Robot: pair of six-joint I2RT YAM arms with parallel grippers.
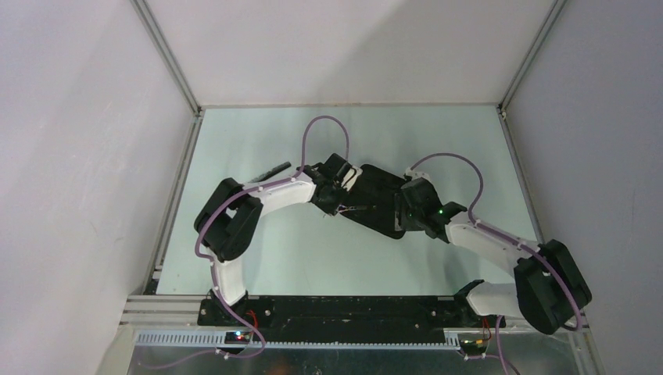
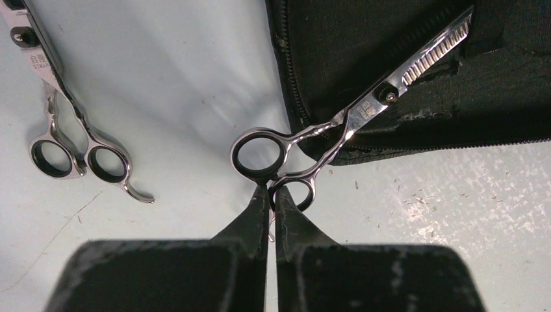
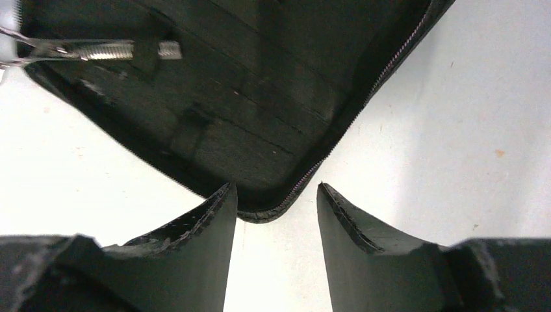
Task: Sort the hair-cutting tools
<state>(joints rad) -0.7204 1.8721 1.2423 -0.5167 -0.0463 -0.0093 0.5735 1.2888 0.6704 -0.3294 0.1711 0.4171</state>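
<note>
In the left wrist view my left gripper (image 2: 271, 188) is shut on a ring handle of the toothed silver scissors (image 2: 364, 110). Their blade lies across the open black pouch (image 2: 338, 39). The second silver scissors (image 2: 65, 130) lie flat on the table to the left. My right gripper (image 3: 276, 188) is open, its fingers either side of a zipped corner of the pouch (image 3: 260, 97) without touching it. The toothed blade (image 3: 97, 51) shows at its upper left. From above, the grippers are at opposite ends of the pouch (image 1: 375, 199). A dark comb (image 1: 275, 168) lies left of it. The hair clips are out of view.
Grey walls and metal rails (image 1: 176, 203) enclose the pale green table (image 1: 438, 141). The arm bases (image 1: 227, 301) sit at the near edge. A purple cable (image 1: 320, 125) loops above the left wrist.
</note>
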